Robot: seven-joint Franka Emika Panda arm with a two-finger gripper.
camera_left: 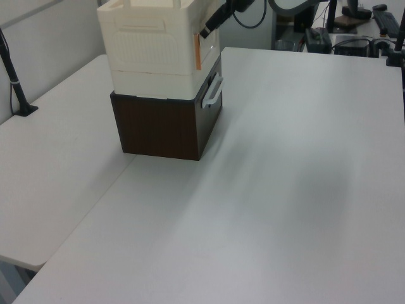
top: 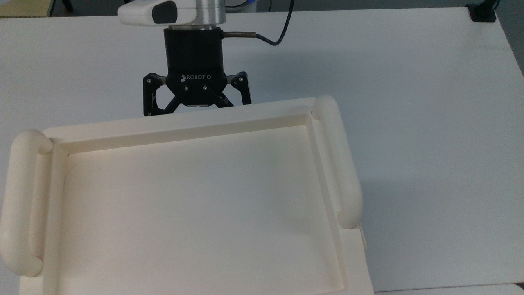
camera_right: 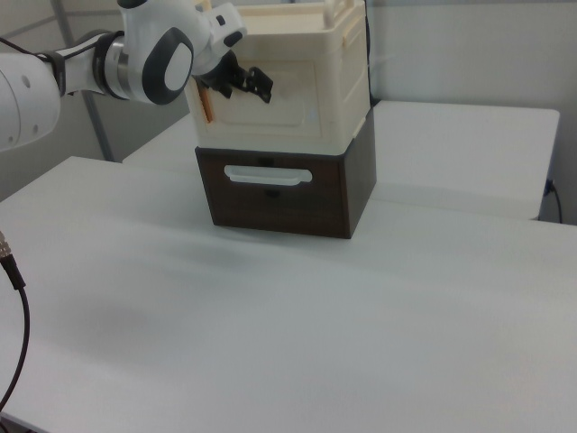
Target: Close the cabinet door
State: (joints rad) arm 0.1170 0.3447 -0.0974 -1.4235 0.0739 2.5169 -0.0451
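Observation:
The cream cabinet (top: pixel 184 123) sits on a dark brown drawer unit (camera_right: pixel 270 203). Its cabinet door (camera_right: pixel 288 99) lies almost flat against the front. A thin orange strip on the outside shows along the door's edge (camera_left: pixel 198 50). My black gripper (top: pixel 196 107) stands open just in front of the door, its fingertips hidden under the cabinet's top rim in the top view. In the right view my gripper (camera_right: pixel 242 83) is at the door's upper left part, close to or touching it. The left view has my gripper (camera_left: pixel 212 24) at the cabinet's upper right corner.
The drawer unit has a white handle (camera_left: pixel 214 90) on its front. The white table (top: pixel 409 123) spreads wide around the stack. A black clamp (top: pixel 483 12) sits at its far right corner in the top view, and a black post (camera_left: pixel 16 82) stands at the left view's left.

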